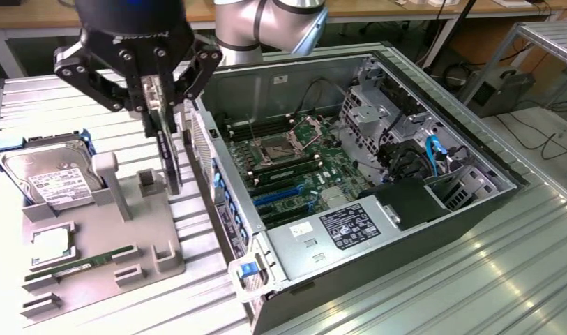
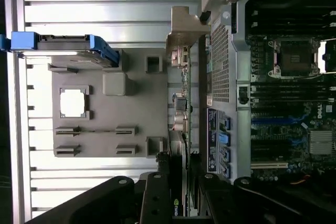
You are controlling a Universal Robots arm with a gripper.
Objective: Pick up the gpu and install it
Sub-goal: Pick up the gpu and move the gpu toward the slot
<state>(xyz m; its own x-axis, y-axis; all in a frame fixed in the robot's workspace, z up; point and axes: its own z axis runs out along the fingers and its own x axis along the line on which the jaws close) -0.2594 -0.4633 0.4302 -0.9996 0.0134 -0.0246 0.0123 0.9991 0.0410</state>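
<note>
The gpu [image 1: 174, 160] is a dark flat card hanging edge-on and upright, its lower end well above the gap between the grey holder tray [image 1: 125, 230] and the open computer case [image 1: 293, 244]. My gripper [image 1: 158, 105] is shut on its upper edge. In the wrist view the gpu [image 2: 182, 108] runs as a thin edge from my gripper [image 2: 181, 203] to its silver bracket [image 2: 185, 27], between the holder tray [image 2: 105, 119] and the case wall. Inside the case, the motherboard [image 1: 293, 167] shows blue expansion slots [image 1: 281, 195].
On the holder tray, a silver hard drive [image 1: 46, 178] in a blue caddy stands at the exterior view's left. A square chip [image 1: 51, 246] and a green memory stick [image 1: 79, 265] lie nearer the front. Drive cages and cables [image 1: 404, 139] crowd the case's far side.
</note>
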